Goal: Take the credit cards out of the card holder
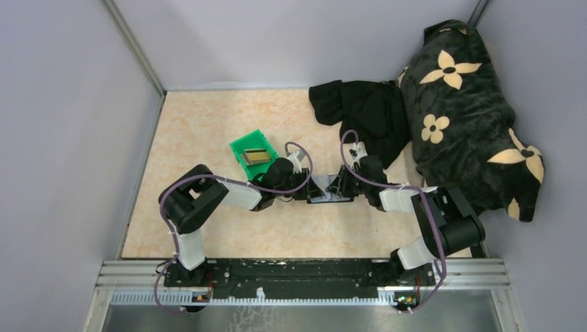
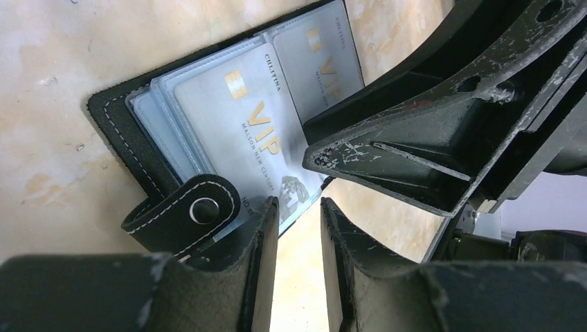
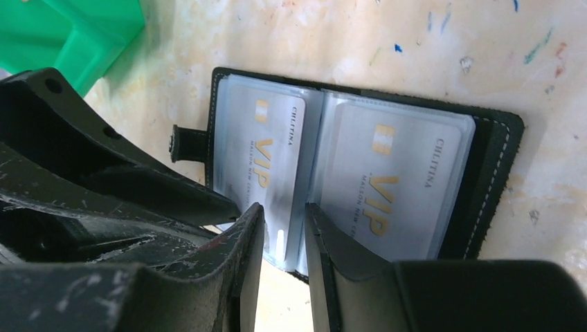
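left gripper [image 2: 299, 207]: nearest its own wrist camera. The fingers [image 2: 259, 270] are narrow, bare table shows in the gap, and nothing is clamped.
right gripper [image 3: 284, 211]: also narrow and holding nothing. Its tips hang over the holder's edge, about at the fold.
holder [image 3: 495, 173]: open flat on the table [image 3: 415, 41], between the two grippers. Its snap tab [image 2: 197, 211] curls up just beside one finger of the left gripper.
cards [image 3: 398, 176]: two pale VIP cards, each inside a clear sleeve [image 2: 149, 114], one lying just past each right fingertip.
gold-brown card [image 1: 257, 156]: in the bin [image 1: 242, 142], beyond the left gripper, away from the holder.
risk, sleeve: likely the main one. The cards sit flush in their sleeves with little edge exposed, so a pinch may catch plastic and card together and lift the whole holder.
risk, drag: neither gripper visibly pins the holder. A pull along the smooth table could slide it with the fingers and leave the card inside.
risk, clash: the grippers are almost touching over the holder, so a small sideways move by either could knock their fingers together.
risk, tab: the raised tab could snag the left finger beside it and tip the holder.
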`<state>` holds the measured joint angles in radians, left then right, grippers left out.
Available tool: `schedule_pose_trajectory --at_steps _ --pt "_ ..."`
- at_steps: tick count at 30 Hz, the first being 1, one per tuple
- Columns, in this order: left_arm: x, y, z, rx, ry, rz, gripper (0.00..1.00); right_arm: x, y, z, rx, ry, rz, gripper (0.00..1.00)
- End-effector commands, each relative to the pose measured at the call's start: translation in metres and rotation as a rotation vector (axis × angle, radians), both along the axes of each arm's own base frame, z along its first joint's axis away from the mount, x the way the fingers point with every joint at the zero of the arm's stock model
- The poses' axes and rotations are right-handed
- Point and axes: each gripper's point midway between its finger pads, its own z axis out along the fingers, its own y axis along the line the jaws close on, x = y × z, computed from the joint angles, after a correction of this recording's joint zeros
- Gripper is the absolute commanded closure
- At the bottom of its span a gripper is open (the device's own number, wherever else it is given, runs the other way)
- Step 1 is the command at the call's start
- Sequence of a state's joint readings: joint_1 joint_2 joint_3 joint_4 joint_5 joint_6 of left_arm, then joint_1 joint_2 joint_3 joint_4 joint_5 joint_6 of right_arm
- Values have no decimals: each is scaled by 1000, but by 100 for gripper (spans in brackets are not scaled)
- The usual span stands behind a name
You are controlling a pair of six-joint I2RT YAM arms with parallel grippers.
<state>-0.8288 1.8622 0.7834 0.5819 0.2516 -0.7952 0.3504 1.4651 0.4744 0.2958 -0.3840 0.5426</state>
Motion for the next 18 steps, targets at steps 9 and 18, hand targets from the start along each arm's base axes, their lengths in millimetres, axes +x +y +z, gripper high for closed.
schedule_pose_trajectory --at_steps 9,18 --pt "-1 2 -8 -9 19 -5 64 -9 15 -4 114 -16 68 81" --pt "0 4 -11 -10 29 -4 65 -15 25 15 240 -46 128 99"
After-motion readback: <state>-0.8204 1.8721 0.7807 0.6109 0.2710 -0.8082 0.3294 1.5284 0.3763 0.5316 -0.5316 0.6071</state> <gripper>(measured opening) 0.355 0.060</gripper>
